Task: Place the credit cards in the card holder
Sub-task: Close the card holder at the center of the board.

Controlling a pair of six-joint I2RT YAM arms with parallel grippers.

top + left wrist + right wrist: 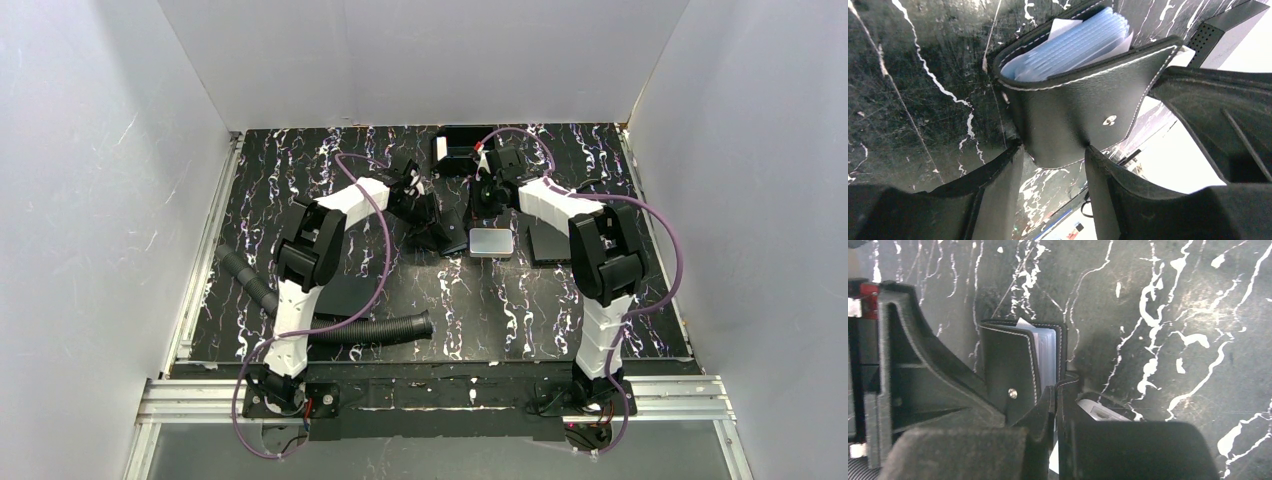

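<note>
The card holder (pixel 1073 110), a black stitched wallet with a snap tab, stands open on the table between both grippers (pixel 452 236). Blue and pale credit cards (pixel 1073 45) sit inside it, their top edges showing; they also show in the right wrist view (pixel 1047 352). My left gripper (pixel 1053 165) is open, and the lower corner of the card holder's cover lies between its fingers. My right gripper (pixel 1055 405) is shut on one stitched wall of the card holder (pixel 1008 365). A white sliver shows low between its fingers; I cannot tell what it is.
A silver-grey rounded case (pixel 490 242) lies just right of the card holder, close under my right gripper (pixel 1100 412). A black box (pixel 458 150) stands at the back. Flat black pads lie at right (pixel 550 242) and left (pixel 345 292). A corrugated hose (pixel 370 328) lies near the front.
</note>
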